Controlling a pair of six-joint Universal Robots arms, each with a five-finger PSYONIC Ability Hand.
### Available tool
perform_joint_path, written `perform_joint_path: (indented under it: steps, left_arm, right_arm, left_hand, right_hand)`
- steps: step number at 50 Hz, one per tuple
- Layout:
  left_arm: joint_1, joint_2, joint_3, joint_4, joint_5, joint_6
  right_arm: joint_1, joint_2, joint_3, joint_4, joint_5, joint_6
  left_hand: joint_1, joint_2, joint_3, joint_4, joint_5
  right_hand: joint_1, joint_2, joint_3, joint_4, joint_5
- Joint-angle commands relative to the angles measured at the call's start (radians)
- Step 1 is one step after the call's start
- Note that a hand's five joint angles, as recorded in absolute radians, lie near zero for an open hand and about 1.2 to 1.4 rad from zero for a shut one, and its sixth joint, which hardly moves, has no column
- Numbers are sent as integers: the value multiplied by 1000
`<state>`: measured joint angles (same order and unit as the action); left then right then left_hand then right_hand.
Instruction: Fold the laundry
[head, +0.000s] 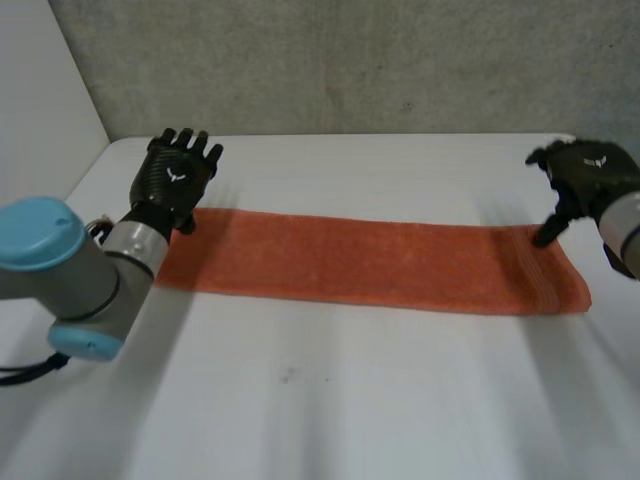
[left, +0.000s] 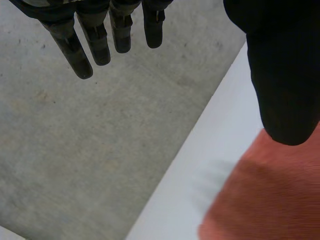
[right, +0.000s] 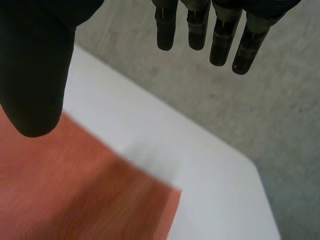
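Towel: orange strip (head: 380, 262) lay flat across mid-frame on the white table (head: 350, 400).
Left hand (head: 172, 175): upper left, at the towel's left end, fingers straight, released.
Right hand (head: 590, 175): right edge, at the towel's right end, fingers straight, grasping nothing.

Right hand (right: 35, 75) open: fingers (right: 220, 40) straight and apart from the thumb, holding nothing. Thumb tip lies over the long edge of the orange cloth (right: 75, 195); contact unclear. Cloth flat on white worktop (right: 215, 180), one corner visible. Grey surface (right: 270, 115) beyond the worktop edge.
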<state>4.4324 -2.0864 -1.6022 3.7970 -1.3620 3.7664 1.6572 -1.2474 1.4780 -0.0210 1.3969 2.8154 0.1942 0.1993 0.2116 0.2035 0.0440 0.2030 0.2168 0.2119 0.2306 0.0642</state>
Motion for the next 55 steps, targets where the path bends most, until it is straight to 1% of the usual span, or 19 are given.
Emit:
perform_joint_path:
  steps: [1,4,7,12,17,20,21,22,24,25,30,35,37,40,42,47,51,52,55]
  left_arm:
    - [-21,101,-174,-8,-29,-148]
    - [-45,104,-186,-16,-46,-190]
    - [-56,104,-188,-17,-61,-203]
    - [-59,104,-196,-17,-95,-206]
    - [-51,104,-197,-17,-94,-206]
    - [-48,104,-199,-16,-94,-206]
    - [-48,104,-199,-16,-95,-206]
    - [-47,104,-199,-16,-95,-206]
    - [-48,104,-199,-16,-95,-206]
    - [-48,104,-199,-16,-95,-206]
    - [-51,104,-206,-16,-95,-206]
    - [-50,104,-208,-17,-97,-206]
    - [-50,109,-208,-16,-98,-206]
    - [-48,115,-209,-17,-98,-208]
    - [-50,118,-209,-17,-98,-208]
    - [-51,121,-211,-17,-98,-208]
    - [-54,124,-212,-17,-98,-208]
    - [-54,124,-212,-17,-98,-208]
    - [-56,126,-212,-17,-98,-208]
  right_arm:
    - [-66,-1,133,27,-3,-108]
    - [-80,25,146,13,-6,-128]
    - [-106,87,156,-22,-47,-134]
    - [-131,146,157,-66,-99,-140]
    - [-139,187,146,-106,-107,-154]
    - [-148,223,139,-128,-105,-181]
    - [-151,229,137,-129,-104,-188]
    - [-155,241,131,-132,-101,-200]
    - [-157,246,128,-132,-101,-208]
    - [-163,256,119,-132,-92,-218]
    - [-203,269,71,-122,-61,-234]
    - [-296,270,-8,-119,75,-330]
    - [-338,270,-53,-119,149,-417]
    - [-370,264,-97,-123,212,-520]
    - [-369,261,-107,-129,215,-551]
    - [-275,249,-143,-132,166,-493]
    - [-101,209,-150,-143,119,-380]
    - [-17,201,-151,-160,99,-351]
    - [65,198,-151,-186,79,-329]
  left_hand:
    - [-20,-25,-37,-29,-44]
    - [-13,-18,-30,-22,-37]
    - [-16,-21,-33,-25,-40]
    - [-16,-21,-33,-25,-40]
    - [-16,-21,-33,-25,-40]
    - [-13,-18,-30,-22,-37]
    - [-16,-21,-33,-25,-40]
    - [-16,-21,-33,-25,-40]
    - [-16,-21,-33,-25,-40]
    - [-16,-21,-33,-25,-40]
    - [-16,-21,-33,-25,-40]
    - [-16,-21,-33,-25,-40]
    - [-16,-21,-33,-25,-40]
    - [-16,-21,-33,-25,-40]
    - [-16,-21,-33,-25,-40]
    - [-16,-21,-33,-25,-40]
    - [-16,-21,-33,-25,-40]
    - [-16,-21,-33,-25,-40]
    - [-16,-21,-33,-25,-40]
  right_hand:
    - [52,38,43,24,16]
    - [152,138,143,124,116]
    - [295,282,287,268,260]
    - [334,320,325,306,298]
    - [378,364,369,351,342]
    - [536,522,527,509,500]
    - [618,604,609,590,582]
    - [814,800,805,786,778]
    - [917,904,908,890,882]
    - [1190,1177,1182,1163,1155]
    - [1193,1180,1184,1166,1157]
    - [1193,1180,1184,1166,1157]
    - [1193,1180,1184,1166,1157]
    - [1193,1180,1184,1166,1157]
    - [1193,1180,1184,1166,1157]
    - [1193,1180,1184,1166,1157]
    - [1193,1180,1184,1166,1157]
    - [1193,1180,1184,1166,1157]
    - [1193,1180,1184,1166,1157]
